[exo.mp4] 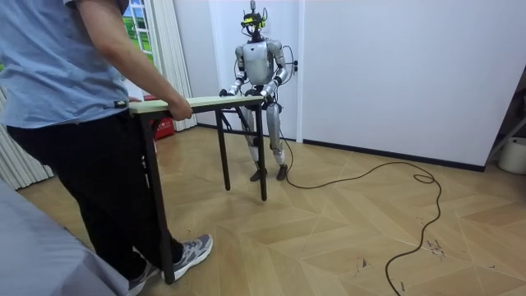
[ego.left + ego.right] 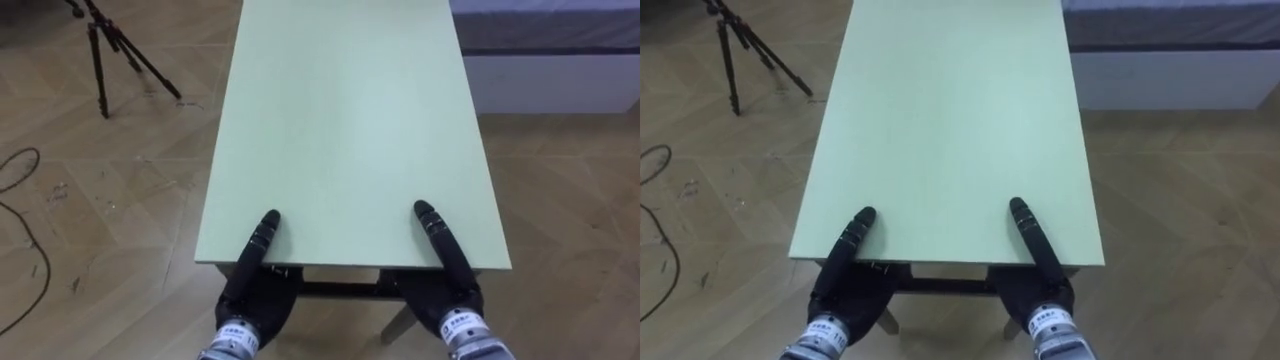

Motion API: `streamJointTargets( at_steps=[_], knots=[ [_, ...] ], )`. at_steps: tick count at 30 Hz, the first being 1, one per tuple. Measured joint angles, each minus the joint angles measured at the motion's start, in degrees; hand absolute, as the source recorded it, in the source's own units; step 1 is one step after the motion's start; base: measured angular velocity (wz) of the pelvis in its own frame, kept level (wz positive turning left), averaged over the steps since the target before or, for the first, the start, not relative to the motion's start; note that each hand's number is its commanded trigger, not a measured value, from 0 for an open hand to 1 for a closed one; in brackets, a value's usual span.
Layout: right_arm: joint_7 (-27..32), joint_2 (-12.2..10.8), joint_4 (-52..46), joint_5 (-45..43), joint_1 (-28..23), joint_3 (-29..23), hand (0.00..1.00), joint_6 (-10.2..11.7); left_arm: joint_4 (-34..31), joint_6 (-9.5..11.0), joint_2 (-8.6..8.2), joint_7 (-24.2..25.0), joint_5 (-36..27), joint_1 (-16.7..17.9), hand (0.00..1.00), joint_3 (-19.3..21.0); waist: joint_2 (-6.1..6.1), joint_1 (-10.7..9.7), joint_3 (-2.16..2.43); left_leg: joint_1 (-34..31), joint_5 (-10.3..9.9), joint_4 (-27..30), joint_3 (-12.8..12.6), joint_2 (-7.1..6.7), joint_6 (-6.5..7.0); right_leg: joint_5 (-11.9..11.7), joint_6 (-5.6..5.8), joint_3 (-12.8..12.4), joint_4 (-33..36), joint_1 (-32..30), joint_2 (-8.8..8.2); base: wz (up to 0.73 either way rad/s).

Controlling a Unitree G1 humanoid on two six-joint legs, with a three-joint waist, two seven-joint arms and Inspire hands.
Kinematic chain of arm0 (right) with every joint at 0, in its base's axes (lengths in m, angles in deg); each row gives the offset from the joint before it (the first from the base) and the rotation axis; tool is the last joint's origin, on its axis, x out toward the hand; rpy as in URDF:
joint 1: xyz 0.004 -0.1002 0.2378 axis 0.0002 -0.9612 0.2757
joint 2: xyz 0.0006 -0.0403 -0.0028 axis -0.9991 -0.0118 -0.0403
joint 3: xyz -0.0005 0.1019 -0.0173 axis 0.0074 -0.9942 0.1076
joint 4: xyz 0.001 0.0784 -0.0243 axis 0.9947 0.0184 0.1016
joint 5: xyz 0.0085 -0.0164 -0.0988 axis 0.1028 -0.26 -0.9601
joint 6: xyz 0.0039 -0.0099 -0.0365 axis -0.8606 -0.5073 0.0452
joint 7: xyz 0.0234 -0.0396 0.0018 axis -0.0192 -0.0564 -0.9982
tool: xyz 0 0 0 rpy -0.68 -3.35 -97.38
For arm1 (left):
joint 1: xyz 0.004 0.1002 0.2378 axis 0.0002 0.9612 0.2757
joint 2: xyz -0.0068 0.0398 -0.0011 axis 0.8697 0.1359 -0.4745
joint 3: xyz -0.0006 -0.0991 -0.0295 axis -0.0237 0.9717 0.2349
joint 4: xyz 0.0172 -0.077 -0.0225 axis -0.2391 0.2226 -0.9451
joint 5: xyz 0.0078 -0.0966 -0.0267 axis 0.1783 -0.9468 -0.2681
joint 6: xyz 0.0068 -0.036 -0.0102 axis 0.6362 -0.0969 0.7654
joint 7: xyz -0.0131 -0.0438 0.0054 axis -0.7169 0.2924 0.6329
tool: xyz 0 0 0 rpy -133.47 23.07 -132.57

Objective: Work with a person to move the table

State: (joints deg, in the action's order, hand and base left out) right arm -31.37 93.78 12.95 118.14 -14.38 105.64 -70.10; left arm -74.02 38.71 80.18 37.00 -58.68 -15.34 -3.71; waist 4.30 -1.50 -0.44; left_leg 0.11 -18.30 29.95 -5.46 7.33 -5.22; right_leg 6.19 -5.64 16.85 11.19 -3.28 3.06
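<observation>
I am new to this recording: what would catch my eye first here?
A long pale green table runs away from the robot, with its left hand and right hand at the near edge. In the room view a person stands at the far end, touching it. A dark tripod stands on the floor left of the table.

Pale green table point(image 2: 350, 130), seemingly level

The left hand point(image 2: 262, 240) and right hand point(image 2: 435, 235) are gripping the pale green table's point(image 2: 350, 130) near edge, above the parquet floor point(image 2: 100, 200).
</observation>
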Motion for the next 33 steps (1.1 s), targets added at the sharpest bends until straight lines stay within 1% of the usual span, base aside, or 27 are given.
streamJointTargets(
  at_steps=[1,3,4,5,6,8,9,11,12,14,15,17,18,19,20,21,22,23,24,25,26,28,29,30,31,32,33],
  knots=[
    [0.0,0.0,-0.17,-0.45,0.49,-0.49,1.0,-0.07,0.0,0.06,-0.09,0.1,0.0,-0.6,1.0,0.0,0.54,-0.66,-0.19,1.23,-0.57,-1.62,0.73,0.84,0.02,-0.07,-0.12,0.97,1.12,-1.95,-0.04,0.25],
    [0.06,-0.14,-0.16,-0.41,1.43,-0.95,1.0,-0.42,0.0,0.4,-0.24,0.04,0.06,-1.85,1.0,-0.05,0.58,-1.44,-0.24,3.32,-1.92,-8.35,1.55,0.9,0.19,-0.11,-0.05,1.77,4.02,-5.26,-0.59,0.22],
    [0.2,-0.76,-0.14,-0.7,1.8,-1.82,1.0,-0.79,0.01,0.4,0.05,-0.49,0.07,-3.03,1.0,-0.1,0.57,-1.53,-0.26,3.66,-2.62,-11.96,1.47,0.57,1.24,-0.46,0.49,1.76,5.33,-7.29,-1.08,0.14],
    [0.26,-1.35,-0.13,-1.42,1.68,-2.9,1.0,-1.31,0.01,0.37,0.33,-1.11,0.02,-3.69,1.0,-0.3,0.44,-1.55,-0.31,3.46,-2.9,-13.35,1.35,-0.22,2.42,-0.94,1.12,1.47,5.81,-8.36,-1.74,0.09],
    [0.3,-1.43,-0.14,-1.67,1.58,-3.06,1.0,-1.48,0.01,0.37,0.39,-1.22,-0.07,-3.69,1.0,-0.31,0.41,-1.48,-0.31,3.27,-2.65,-13.38,1.11,-0.68,3.0,-1.55,1.42,1.14,5.82,-8.72,-2.09,-0.08],
    [0.34,-1.8,-0.13,-2.38,1.45,-3.87,1.0,-2.58,0.0,-0.14,0.52,-1.45,-0.66,-3.38,1.0,-0.38,0.49,-1.31,-0.38,2.72,-1.56,-13.59,0.79,-2.99,4.93,-3.23,2.57,-0.5,5.55,-9.65,-3.82,-0.17],
    [0.33,-1.7,-0.13,-2.39,1.45,-4.03,1.0,-2.73,0.01,-0.26,0.51,-1.49,-0.74,-3.37,1.0,-0.45,0.51,-1.3,-0.39,2.57,-1.36,-13.72,0.72,-3.45,5.29,-3.65,2.91,-0.86,5.59,-9.96,-4.19,-0.12],
    [0.36,-1.42,-0.13,-3.13,1.13,-4.45,1.0,-3.07,0.02,-0.77,0.44,-1.68,-1.05,-2.97,1.0,-0.63,0.42,-0.99,-0.43,2.52,-0.44,-14.52,0.13,-5.29,6.91,-5.02,3.68,-1.92,5.66,-10.78,-5.61,-0.14],
    [0.36,-1.39,-0.13,-3.36,1.01,-4.55,1.0,-3.16,0.02,-0.84,0.49,-1.68,-1.15,-2.8,1.0,-0.61,0.39,-0.99,-0.44,2.46,-0.29,-14.53,-0.12,-5.65,7.18,-5.33,3.89,-2.16,5.66,-10.89,-5.93,-0.12],
    [0.35,-1.04,-0.14,-4.11,0.91,-4.78,1.0,-3.79,0.02,-1.23,0.75,-1.91,-1.79,-2.49,1.0,-0.61,0.2,-1.06,-0.38,1.82,0.46,-14.45,-1.14,-7.13,8.48,-7.09,4.68,-3.32,5.62,-11.75,-7.11,-0.13],
    [0.35,-1.03,-0.14,-4.22,0.97,-4.94,1.0,-3.97,0.02,-1.3,0.8,-1.91,-1.9,-2.47,1.0,-0.61,0.21,-1.02,-0.38,1.42,0.6,-14.44,-1.44,-7.35,8.74,-7.71,4.87,-3.5,5.48,-11.99,-7.34,-0.11],
    [0.37,-1.34,-0.15,-4.44,0.71,-5.52,1.0,-4.9,0.09,-1.64,0.83,-1.92,-2.09,-2.24,1.0,-0.48,-0.3,-1.14,-0.41,1.06,1.49,-14.49,-2.7,-8.71,10.23,-9.5,6.16,-5.31,5.41,-12.64,-8.47,-0.06],
    [0.37,-1.33,-0.15,-4.45,0.54,-5.54,1.0,-4.95,0.09,-1.79,0.84,-1.95,-2.05,-2.14,1.0,-0.48,-0.55,-1.11,-0.4,1.0,1.68,-14.48,-3.09,-9.08,10.54,-9.76,6.56,-6.03,5.47,-12.69,-8.8,-0.04],
    [0.55,-1.49,-0.15,-4.54,0.32,-5.55,1.0,-5.03,0.09,-2.16,0.84,-2.11,-2.19,-1.91,1.0,-0.28,-0.83,-1.04,-0.38,0.6,1.98,-14.31,-5.12,-9.31,11.08,-10.1,7.06,-6.64,5.91,-12.88,-9.24,0.15],
    [0.63,-1.77,-0.15,-4.58,-0.12,-5.64,1.0,-4.9,0.18,-2.99,1.06,-2.38,-2.31,-2.04,1.0,-0.04,-1.23,-1.46,-0.49,0.26,2.24,-14.13,-8.83,-9.26,11.56,-7.75,8.54,-6.62,10.98,-13.87,-10.81,0.34],
    [0.63,-1.91,-0.23,-4.58,-0.74,-5.84,1.0,-4.82,0.42,-3.6,1.15,-2.68,-2.31,-2.3,1.0,-0.07,-1.48,-1.84,-0.44,0.36,2.34,-14.09,-10.55,-9.24,11.74,-4.92,8.92,-6.41,16.17,-14.43,-11.94,0.65],
    [0.63,-2.35,-0.25,-4.52,-1.68,-6.1,1.0,-4.7,0.7,-4.17,1.09,-3.09,-2.15,-2.45,1.0,-0.2,-2.28,-2.8,-0.27,0.84,2.51,-14.22,-13.31,-9.34,12.04,-0.41,9.41,-6.6,26.92,-14.83,-13.87,0.66],
    [0.61,-3.08,-0.35,-4.54,-2.55,-6.55,1.0,-4.64,0.69,-4.66,1.46,-3.26,-2.04,-2.44,1.0,-0.27,-3.43,-2.95,-0.22,1.24,2.72,-14.45,-15.4,-9.9,12.42,2.41,10.17,-7.61,35.78,-14.37,-15.64,0.51],
    [0.59,-3.19,-0.52,-4.54,-2.86,-6.58,1.0,-4.71,0.68,-4.83,1.68,-3.25,-2.06,-2.36,1.0,-0.24,-3.92,-2.75,-0.22,1.23,2.73,-14.47,-16.21,-10.22,12.44,3.24,10.31,-7.9,38.8,-13.65,-16.58,0.04],
    [0.47,-3.16,-0.66,-4.62,-3.05,-6.47,1.0,-4.86,0.67,-5.15,1.8,-3.23,-2.08,-2.06,1.0,-0.01,-4.49,-1.76,-0.23,1.17,2.74,-14.31,-17.44,-10.91,12.47,3.8,10.51,-8.68,42.5,-11.85,-18.35,-0.43],
    [0.47,-3.1,-0.71,-4.8,-3.01,-6.29,1.0,-4.88,0.67,-5.16,1.61,-3.13,-2.08,-1.73,1.0,0.19,-4.72,-0.49,-0.19,0.99,2.7,-14.07,-18.1,-11.38,12.52,3.91,10.67,-8.9,43.21,-9.14,-19.9,-0.59],
    [0.47,-2.88,-0.86,-4.85,-2.72,-5.45,1.0,-4.68,0.6,-5.11,1.37,-2.71,-2.23,-1.27,1.0,0.76,-5.35,0.78,-0.25,-0.25,2.68,-12.95,-17.6,-11.87,12.54,3.67,10.84,-8.89,40.31,-5.16,-21.5,-0.63],
    [0.47,-2.42,-0.86,-4.86,-2.17,-4.45,1.0,-4.15,0.55,-5.09,1.32,-2.16,-2.32,-0.85,1.0,1.24,-5.74,1.67,-0.51,-1.67,2.66,-11.35,-17.2,-11.71,12.51,6.57,12.67,-9.39,36.2,-3.39,-21.26,-0.57],
    [0.47,-2.19,-0.86,-4.89,-2.09,-4.26,1.0,-4.07,0.54,-5.1,1.32,-2.17,-2.43,-0.75,1.0,1.26,-5.74,1.94,-0.64,-2.5,2.66,-10.35,-16.41,-11.41,12.47,7.29,12.84,-9.36,34.68,-3.02,-20.5,-0.51],
    [0.47,-1.86,-0.85,-4.89,-2.11,-4.12,1.0,-4.16,0.33,-5.07,1.27,-2.14,-2.45,-0.16,1.0,1.33,-5.32,2.74,-0.73,-3.54,2.78,-9.01,-14.26,-10.49,12.24,7.46,12.81,-9.28,32.48,-2.48,-19.09,-0.38],
    [0.47,-1.72,-0.82,-4.71,-2.18,-4.08,1.0,-4.27,0.04,-5.09,1.42,-2.16,-2.22,-0.03,1.0,1.28,-5.22,3.7,-0.86,-4.12,3.08,-8.53,-13.33,-9.5,11.74,7.7,12.74,-9.29,30.0,-1.6,-17.66,-0.28],
    [0.47,-1.77,-0.82,-4.64,-2.16,-4.05,1.0,-4.26,-0.17,-5.09,1.57,-2.2,-2.13,-0.04,1.0,1.27,-5.22,3.87,-0.86,-4.7,3.2,-8.33,-12.95,-9.03,11.52,8.02,12.71,-9.12,28.48,-1.19,-17.01,-0.11]
  ],
)
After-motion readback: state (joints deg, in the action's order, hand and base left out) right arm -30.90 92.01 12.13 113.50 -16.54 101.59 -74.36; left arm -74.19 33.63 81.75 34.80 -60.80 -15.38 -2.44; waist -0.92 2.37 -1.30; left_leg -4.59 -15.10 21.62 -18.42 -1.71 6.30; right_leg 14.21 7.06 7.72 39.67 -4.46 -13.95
